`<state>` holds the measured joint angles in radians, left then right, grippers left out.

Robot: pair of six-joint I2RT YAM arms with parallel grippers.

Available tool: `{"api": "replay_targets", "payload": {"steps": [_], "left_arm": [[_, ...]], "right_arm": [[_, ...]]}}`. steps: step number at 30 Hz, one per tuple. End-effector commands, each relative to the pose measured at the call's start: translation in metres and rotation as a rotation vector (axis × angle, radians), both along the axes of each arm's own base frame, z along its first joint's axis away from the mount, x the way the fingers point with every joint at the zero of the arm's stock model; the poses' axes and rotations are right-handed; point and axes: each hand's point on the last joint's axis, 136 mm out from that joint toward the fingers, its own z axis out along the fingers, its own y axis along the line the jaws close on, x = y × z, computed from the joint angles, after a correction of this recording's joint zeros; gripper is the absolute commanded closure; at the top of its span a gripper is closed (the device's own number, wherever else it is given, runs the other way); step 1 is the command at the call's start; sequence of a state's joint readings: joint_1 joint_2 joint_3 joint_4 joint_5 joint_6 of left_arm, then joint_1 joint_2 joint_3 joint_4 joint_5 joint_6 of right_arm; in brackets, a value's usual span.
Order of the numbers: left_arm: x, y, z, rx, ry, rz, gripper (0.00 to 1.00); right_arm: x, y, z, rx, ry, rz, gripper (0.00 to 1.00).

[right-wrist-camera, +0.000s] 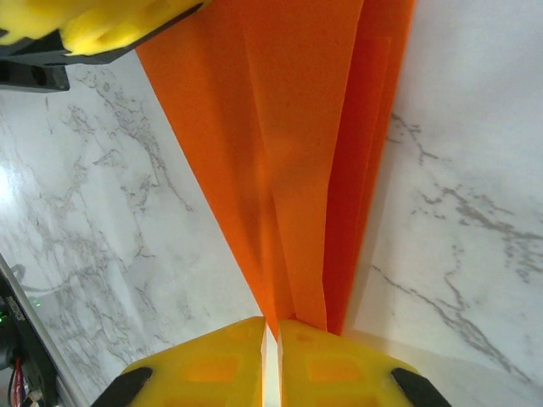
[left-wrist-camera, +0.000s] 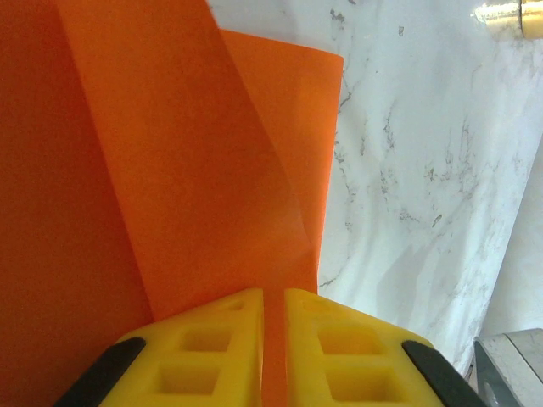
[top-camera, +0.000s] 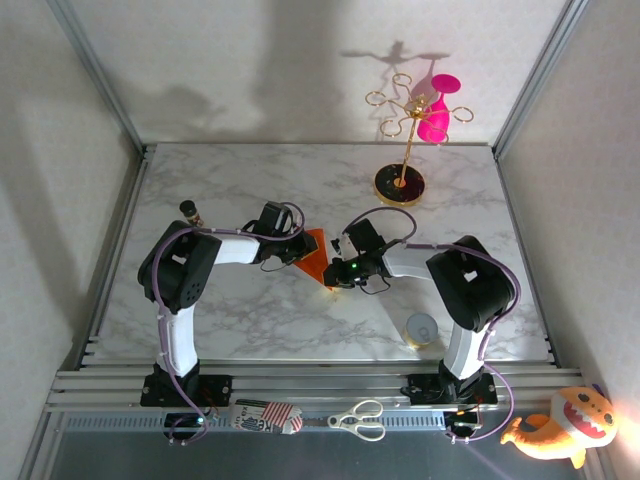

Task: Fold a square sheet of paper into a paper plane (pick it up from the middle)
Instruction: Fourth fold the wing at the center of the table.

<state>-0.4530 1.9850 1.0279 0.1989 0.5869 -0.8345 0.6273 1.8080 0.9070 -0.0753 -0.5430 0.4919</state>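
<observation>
Your left hand [left-wrist-camera: 273, 297] and right hand [right-wrist-camera: 273, 326] are each slightly open at the creased orange paper plane [top-camera: 316, 252], one at either end, as it lies near the middle of the marble surface [top-camera: 250, 320].

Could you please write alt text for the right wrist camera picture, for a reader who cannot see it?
The yellow right gripper, at the bottom edge, is slightly open at the narrow end of the folded orange paper, which has lengthwise creases. The paper widens upward to the yellow left gripper at the top left, over a white marble table.
</observation>
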Motion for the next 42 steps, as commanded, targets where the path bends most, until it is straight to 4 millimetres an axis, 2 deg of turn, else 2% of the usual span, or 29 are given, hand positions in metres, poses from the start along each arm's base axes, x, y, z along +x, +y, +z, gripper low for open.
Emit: {"api": "replay_targets", "payload": {"steps": [1, 7, 10, 17, 20, 30, 42], "left_arm": [[-0.016, 0.019, -0.047, 0.13, 0.11, 0.042, 0.85], [-0.015, 0.019, -0.047, 0.13, 0.109, 0.042, 0.85], [-0.015, 0.019, -0.046, 0.127, 0.108, 0.04, 0.85], [-0.016, 0.017, -0.043, 0.118, 0.102, 0.035, 0.85], [-0.015, 0.016, -0.041, 0.109, 0.097, 0.033, 0.85], [-0.014, 0.011, -0.034, 0.076, 0.085, 0.022, 0.84], [-0.011, 0.005, -0.025, 0.042, 0.069, 0.017, 0.81]], "right_arm": [[-0.014, -0.004, 0.004, -0.013, 0.026, 0.004, 0.86], [-0.024, -0.014, -0.02, -0.056, 0.074, -0.013, 0.86], [-0.024, -0.014, -0.022, -0.058, 0.079, -0.015, 0.87], [0.012, -0.004, 0.046, 0.046, -0.131, -0.063, 0.85], [0.022, -0.003, 0.053, 0.038, -0.176, -0.083, 0.84], [0.033, 0.019, 0.029, 0.022, -0.129, -0.072, 0.87], [0.022, 0.005, -0.003, -0.058, -0.056, -0.104, 0.87]]}}
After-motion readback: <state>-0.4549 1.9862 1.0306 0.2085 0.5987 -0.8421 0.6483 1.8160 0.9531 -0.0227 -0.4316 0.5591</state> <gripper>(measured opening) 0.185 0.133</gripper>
